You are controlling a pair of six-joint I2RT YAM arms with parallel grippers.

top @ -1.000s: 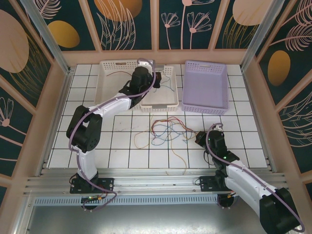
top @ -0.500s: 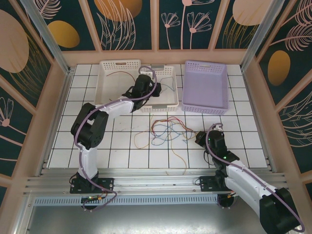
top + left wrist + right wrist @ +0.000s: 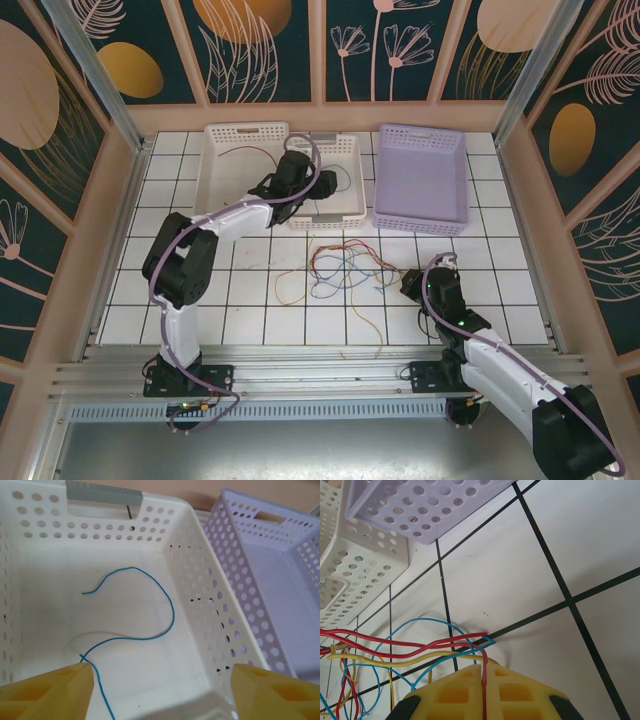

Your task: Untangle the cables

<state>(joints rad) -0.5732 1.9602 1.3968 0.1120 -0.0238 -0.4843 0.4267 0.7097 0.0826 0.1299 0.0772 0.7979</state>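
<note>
A tangle of thin red, blue, yellow and orange cables (image 3: pixel 340 268) lies on the tiled table in front of the baskets. My right gripper (image 3: pixel 408 282) sits at the tangle's right end, shut on a red cable (image 3: pixel 484 680) that runs up between its yellow fingers (image 3: pixel 455 692). Blue and yellow strands (image 3: pixel 420 659) pass just ahead of it. My left gripper (image 3: pixel 325 183) hovers over the white basket (image 3: pixel 225 195) with its jaws wide apart and nothing between them. A loose blue cable (image 3: pixel 165 600) lies on the basket floor. A red cable (image 3: pixel 240 152) lies in a second white basket, to the left.
The purple basket (image 3: pixel 420 222) stands right of the white ones, their walls nearly touching (image 3: pixel 240 595). A low wooden rim and metal posts enclose the table. Bare tiles stretch left of the tangle and along the front edge.
My left gripper's jaws have opened wide over the white basket, and the wrist has come down. The blue cable now lies loose in the basket. The right arm has not moved.
</note>
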